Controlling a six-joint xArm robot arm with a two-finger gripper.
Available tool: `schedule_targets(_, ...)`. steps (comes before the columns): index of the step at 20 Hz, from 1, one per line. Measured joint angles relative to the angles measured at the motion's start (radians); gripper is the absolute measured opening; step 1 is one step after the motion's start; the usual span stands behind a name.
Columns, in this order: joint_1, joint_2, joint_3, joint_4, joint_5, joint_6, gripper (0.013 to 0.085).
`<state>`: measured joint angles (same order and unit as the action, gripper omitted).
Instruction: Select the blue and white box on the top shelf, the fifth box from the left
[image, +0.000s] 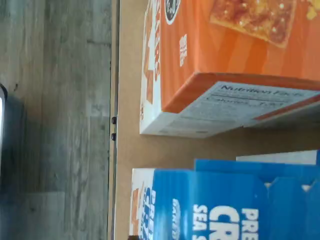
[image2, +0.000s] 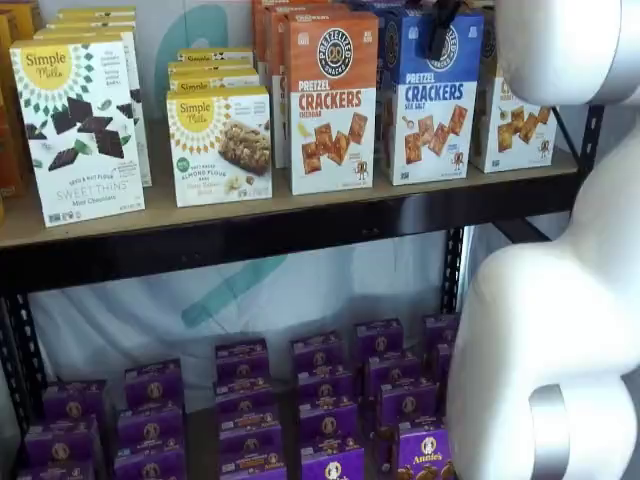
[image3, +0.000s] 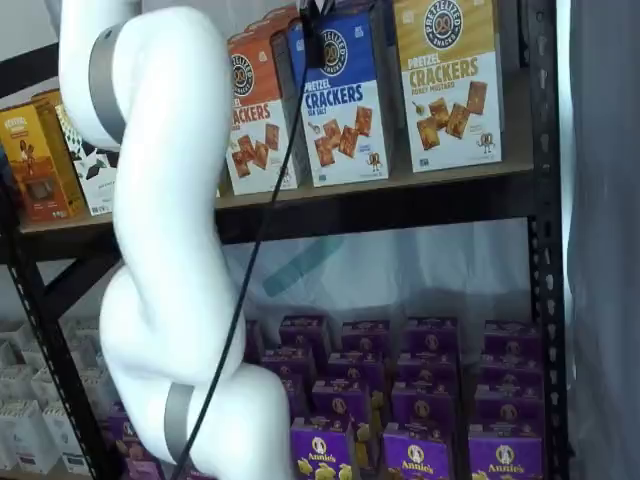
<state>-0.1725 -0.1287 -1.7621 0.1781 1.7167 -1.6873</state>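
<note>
A: Where does the blue and white box (image2: 432, 95) sit from our gripper (image2: 443, 30)?

B: Directly beneath and just behind the fingers, as we read it. It stands upright on the top shelf (image2: 300, 215), long axis vertical, between the orange cheddar carton (image2: 332, 100) and the yellow-topped carton (image3: 448, 80). In both shelf views the black fingers hang over its blue upper part.

A: Are we touching it?

B: We cannot tell; the fingers overlap the box front, yet contact is not clear.

A: And the jaws?

B: We see no plain gap, and we take them to be closed together, holding nothing. The wrist view shows the box's blue top (image: 235, 205) close below.
</note>
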Motion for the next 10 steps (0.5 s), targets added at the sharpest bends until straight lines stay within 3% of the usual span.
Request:
schedule_targets(6,0.014,0.052,-0.074,-0.046,0.077,0.004,0.085)
schedule_targets(10,0.014,0.058,-0.078,-0.056,0.078,0.0,0.085)
